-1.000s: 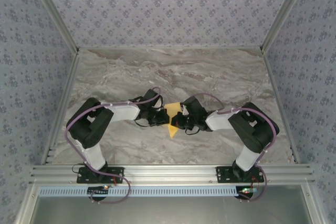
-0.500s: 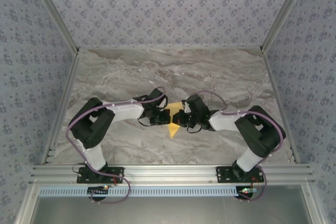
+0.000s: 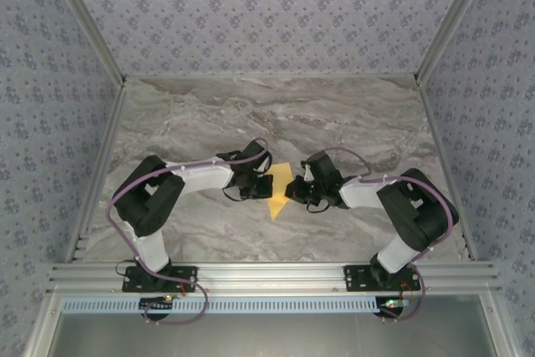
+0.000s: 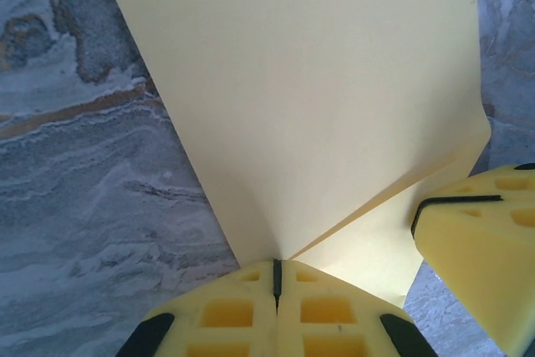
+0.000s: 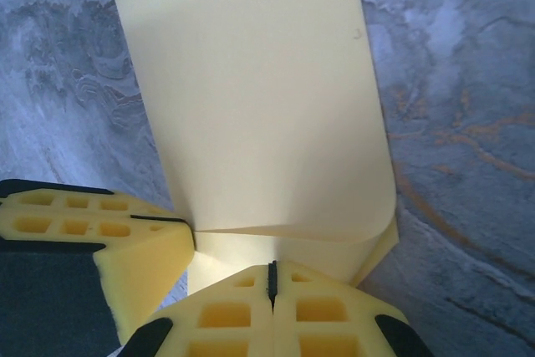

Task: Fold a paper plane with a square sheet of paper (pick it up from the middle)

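The yellow square sheet of paper (image 3: 278,183) is bent over on itself into two layers and lies between my two grippers on the middle of the marble table (image 3: 276,114), its lower end pointed. My left gripper (image 3: 263,190) is shut on its left edge, and the paper (image 4: 301,98) fans out from the closed fingertips (image 4: 277,269). My right gripper (image 3: 290,192) is shut on the right edge, where the paper (image 5: 259,98) curls over in a soft loop above the closed tips (image 5: 272,272). Each wrist view also catches the other gripper's yellow fingers (image 4: 481,248) (image 5: 100,244).
Grey veined marble (image 4: 92,165) lies under the paper on all sides. Patterned walls (image 3: 267,14) and aluminium rails (image 3: 276,273) enclose the table, with both arm bases at the near edge.
The two grippers have drawn slightly apart, the right one shifting right, and more of the yellow paper shows between them. Both stay shut on it.
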Tool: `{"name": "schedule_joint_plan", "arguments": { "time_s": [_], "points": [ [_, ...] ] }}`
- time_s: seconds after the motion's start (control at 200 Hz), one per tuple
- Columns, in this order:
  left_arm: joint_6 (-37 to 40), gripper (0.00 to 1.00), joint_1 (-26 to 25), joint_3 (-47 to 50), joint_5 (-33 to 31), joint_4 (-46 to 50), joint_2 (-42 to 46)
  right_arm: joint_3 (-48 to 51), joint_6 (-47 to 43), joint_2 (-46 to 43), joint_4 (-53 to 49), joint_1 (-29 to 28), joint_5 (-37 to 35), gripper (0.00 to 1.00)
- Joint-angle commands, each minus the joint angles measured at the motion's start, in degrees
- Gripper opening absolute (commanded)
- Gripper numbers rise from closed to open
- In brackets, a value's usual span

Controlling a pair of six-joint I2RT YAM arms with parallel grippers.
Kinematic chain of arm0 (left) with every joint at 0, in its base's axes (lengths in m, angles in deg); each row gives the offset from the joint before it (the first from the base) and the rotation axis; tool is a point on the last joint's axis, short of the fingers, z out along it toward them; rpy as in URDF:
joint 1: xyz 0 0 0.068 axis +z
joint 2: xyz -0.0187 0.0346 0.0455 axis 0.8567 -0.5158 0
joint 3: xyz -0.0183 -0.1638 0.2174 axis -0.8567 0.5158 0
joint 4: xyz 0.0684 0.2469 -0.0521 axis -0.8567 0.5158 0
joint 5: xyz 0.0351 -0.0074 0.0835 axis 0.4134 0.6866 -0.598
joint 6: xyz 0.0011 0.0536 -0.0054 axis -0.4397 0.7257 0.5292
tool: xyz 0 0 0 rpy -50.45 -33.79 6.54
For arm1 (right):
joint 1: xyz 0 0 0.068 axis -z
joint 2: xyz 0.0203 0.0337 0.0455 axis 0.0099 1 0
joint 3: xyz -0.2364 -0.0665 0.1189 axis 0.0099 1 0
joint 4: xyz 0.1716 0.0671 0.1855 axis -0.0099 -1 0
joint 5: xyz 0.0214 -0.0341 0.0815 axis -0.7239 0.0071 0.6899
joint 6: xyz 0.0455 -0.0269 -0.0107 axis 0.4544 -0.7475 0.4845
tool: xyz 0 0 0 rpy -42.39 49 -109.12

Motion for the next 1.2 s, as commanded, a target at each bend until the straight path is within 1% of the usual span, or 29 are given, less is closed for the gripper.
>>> {"name": "schedule_joint_plan", "arguments": {
  "time_s": [0.0,0.175,0.295,0.455,0.575,0.705,0.834,0.979,1.194],
  "points": [
    [1.92,0.02,-0.01,-0.75,-4.48,5.38,-2.59,1.34,-0.22,1.00,-3.56,0.27,-2.87,0.00],
    [3.33,0.02,-0.01,-3.52,-4.49,6.20,-2.13,1.74,2.56,1.94,-4.59,-0.20,-5.24,0.00],
    [2.78,0.06,-0.13,-5.03,-3.15,5.44,0.65,1.72,5.00,2.34,-5.69,-0.70,-6.89,0.00],
    [-1.63,0.17,-0.81,-2.46,-1.87,1.27,7.18,1.95,6.60,2.30,-6.83,-1.18,-8.37,0.00],
    [-6.59,0.19,-2.63,2.22,-2.13,-2.52,11.20,1.86,7.16,2.12,-8.31,-1.11,-9.10,0.00],
    [-13.17,0.18,-5.33,7.65,-1.98,-8.73,14.09,1.72,7.56,2.34,-8.96,-1.18,-9.28,0.00],
    [-18.52,0.15,-8.22,10.53,0.08,-15.86,13.13,1.62,7.85,2.60,-9.47,-1.16,-9.31,0.00],
    [-20.58,0.13,-10.06,10.35,0.12,-17.32,10.46,1.60,7.94,2.87,-9.56,-1.11,-9.31,0.00],
    [-22.12,0.12,-10.36,10.88,0.38,-16.88,7.23,1.62,8.07,3.07,-9.86,-0.92,-9.12,0.00]
  ]
}}
